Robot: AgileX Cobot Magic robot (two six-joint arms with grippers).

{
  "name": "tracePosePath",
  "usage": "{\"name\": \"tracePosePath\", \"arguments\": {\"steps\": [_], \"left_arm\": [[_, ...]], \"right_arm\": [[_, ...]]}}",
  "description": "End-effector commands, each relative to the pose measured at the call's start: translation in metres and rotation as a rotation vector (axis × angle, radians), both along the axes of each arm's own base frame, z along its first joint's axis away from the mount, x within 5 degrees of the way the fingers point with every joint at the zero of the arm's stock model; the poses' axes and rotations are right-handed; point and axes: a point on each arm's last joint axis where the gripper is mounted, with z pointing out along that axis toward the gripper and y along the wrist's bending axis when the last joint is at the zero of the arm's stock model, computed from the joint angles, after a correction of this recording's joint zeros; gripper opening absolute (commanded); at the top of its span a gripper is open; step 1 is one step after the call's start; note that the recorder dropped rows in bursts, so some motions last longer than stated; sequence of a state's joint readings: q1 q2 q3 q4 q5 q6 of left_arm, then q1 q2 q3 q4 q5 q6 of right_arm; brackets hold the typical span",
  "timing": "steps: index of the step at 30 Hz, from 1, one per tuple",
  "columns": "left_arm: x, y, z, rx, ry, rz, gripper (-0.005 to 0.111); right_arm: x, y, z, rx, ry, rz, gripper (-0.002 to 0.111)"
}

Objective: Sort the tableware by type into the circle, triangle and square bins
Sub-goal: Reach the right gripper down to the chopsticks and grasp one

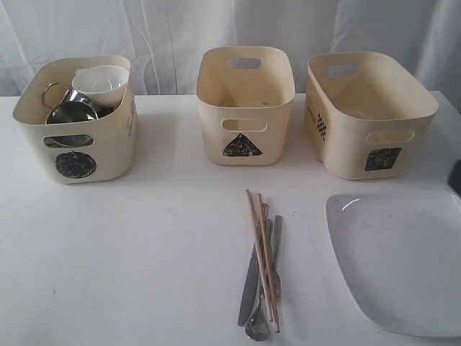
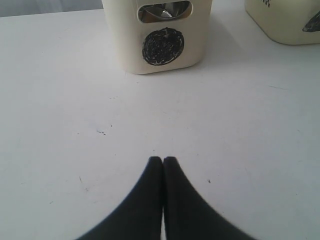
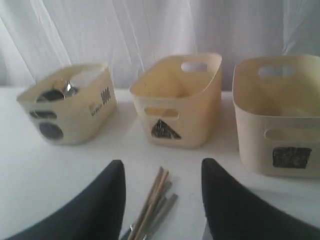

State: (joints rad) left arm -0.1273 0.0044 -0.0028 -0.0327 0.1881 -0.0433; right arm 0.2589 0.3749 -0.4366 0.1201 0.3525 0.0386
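The right claw (image 3: 162, 162) stands with its jaws spread wide, gripping nothing. Just below and ahead of it, in line with the gap, the pale wooden chopsticks (image 3: 152, 200) lie across the grey steel cutlery (image 3: 165, 210) on the white table (image 1: 130, 252). Beyond that claw sits the cream plastic bin marked with a dark triangle (image 3: 185, 125), which looks empty. The cream bin marked with a square (image 1: 346, 151) is further to the claw's right, and the large white squarish plate (image 1: 396, 267) lies flat on the same side, near the pile.

The left claw (image 2: 163, 159) is closed on nothing above bare table, with the cream bin marked with a circle (image 2: 125, 45) straight ahead of it. The steel mugs (image 1: 68, 112) and the small white bowl (image 1: 101, 81) are already in that bin.

Cups and bowls seem done, and the long pieces look to be the step in hand. The right claw must drop low and close across thin pieces lying flat. They overlap, so it may catch several at once, and I cannot pick out the fork for certain
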Motion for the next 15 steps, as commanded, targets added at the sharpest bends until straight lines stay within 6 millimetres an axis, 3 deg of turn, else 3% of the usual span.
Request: {"name": "tracePosePath", "arguments": {"steps": [1,5,7,12,15], "left_arm": [[0.0,0.0,-0.001,-0.015,0.006,0.004,0.0],[0.0,0.0,-0.001,-0.015,0.006,0.004,0.0],[0.0,0.0,-0.001,-0.015,0.006,0.004,0.0],[0.0,0.0,-0.001,-0.015,0.006,0.004,0.0],[0.0,0.0,-0.001,-0.015,0.006,0.004,0.0]], "right_arm": [[0.06,0.02,0.01,-0.136,0.332,0.06,0.049],[0.125,0.043,0.009,-0.189,0.554,0.117,0.049],[0.157,0.065,0.003,-0.239,0.62,0.172,0.049],[0.213,0.12,-0.031,-0.332,0.738,0.277,0.049],[0.236,0.138,-0.052,-0.369,0.773,0.286,0.049]]}}
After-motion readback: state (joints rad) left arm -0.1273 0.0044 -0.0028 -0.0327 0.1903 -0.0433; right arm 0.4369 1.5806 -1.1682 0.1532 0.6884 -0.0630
